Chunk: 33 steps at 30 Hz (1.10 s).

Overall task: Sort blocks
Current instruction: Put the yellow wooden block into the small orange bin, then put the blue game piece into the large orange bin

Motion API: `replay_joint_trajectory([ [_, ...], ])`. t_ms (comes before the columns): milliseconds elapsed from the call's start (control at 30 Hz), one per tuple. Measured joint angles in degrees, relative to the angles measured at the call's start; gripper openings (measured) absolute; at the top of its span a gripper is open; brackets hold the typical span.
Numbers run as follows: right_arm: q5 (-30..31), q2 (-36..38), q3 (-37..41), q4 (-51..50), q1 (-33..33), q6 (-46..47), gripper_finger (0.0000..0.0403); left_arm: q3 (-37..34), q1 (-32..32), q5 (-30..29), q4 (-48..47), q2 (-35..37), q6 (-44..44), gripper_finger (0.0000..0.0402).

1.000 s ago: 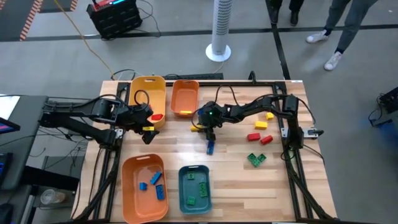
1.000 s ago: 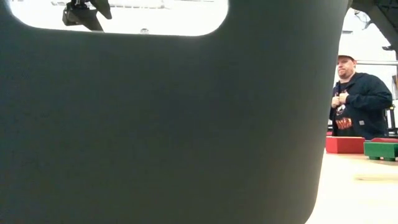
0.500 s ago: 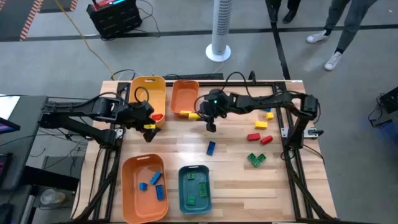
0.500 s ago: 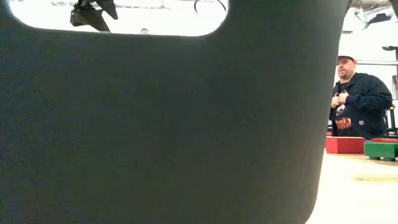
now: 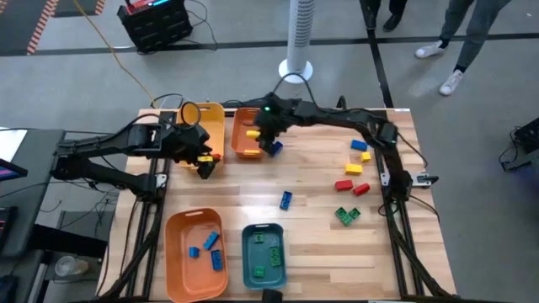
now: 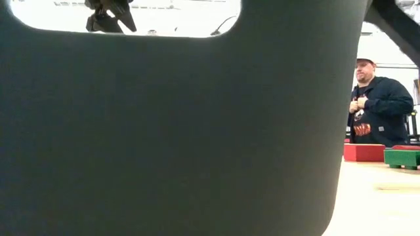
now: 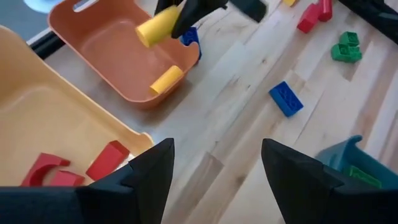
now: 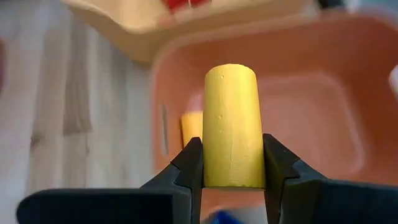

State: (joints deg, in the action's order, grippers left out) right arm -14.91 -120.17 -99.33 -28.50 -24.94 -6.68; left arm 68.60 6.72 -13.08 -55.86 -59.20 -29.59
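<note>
Right wrist view shows a yellow cylinder block point(image 8: 230, 124) clamped upright between the right gripper's point(image 8: 231, 163) two fingers point(image 8: 189, 165), jaws closed against its sides, above the small orange bin point(image 8: 323, 93) where another yellow block point(image 8: 191, 127) lies. From the high view, that gripper point(image 5: 268, 135) hangs over this bin point(image 5: 246, 143). The left gripper point(image 7: 214, 165) stands open and empty, beside the yellow bin point(image 7: 37, 124) holding red blocks point(image 7: 107, 158).
</note>
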Motion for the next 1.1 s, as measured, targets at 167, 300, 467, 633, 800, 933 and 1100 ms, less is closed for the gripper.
replay_joint_trajectory([
  [167,0.0,-5.8,-8.8,-7.9,0.9,-1.2,0.0104,0.0,0.1,0.2,-0.2,0.0,1.1,0.0235],
  [300,-0.2,-7.9,-10.5,-10.0,1.9,-1.3,0.0121,0.0,0.1,0.4,-0.4,0.0,0.9,0.0235],
  [467,-0.2,-7.6,-10.6,-9.1,1.8,-2.4,0.0177,0.0,0.1,0.5,-0.4,0.0,0.8,0.0235],
  [633,-0.2,-7.5,-10.6,-9.5,1.2,-2.4,0.0209,0.0,0.1,0.5,-0.4,0.0,1.3,0.0235],
  [800,0.4,-4.5,-10.6,-15.6,0.2,-3.9,0.0214,0.0,0.1,1.5,-0.4,0.0,1.3,0.0235],
  [933,-1.0,-1.3,-7.0,-18.5,-3.4,-6.8,0.0209,0.0,-0.2,2.3,-0.5,0.0,1.1,0.0235],
  [1100,-3.9,2.3,3.8,-15.3,-7.0,-11.2,0.0207,0.0,-0.8,2.3,-0.8,0.0,0.3,0.0235],
])
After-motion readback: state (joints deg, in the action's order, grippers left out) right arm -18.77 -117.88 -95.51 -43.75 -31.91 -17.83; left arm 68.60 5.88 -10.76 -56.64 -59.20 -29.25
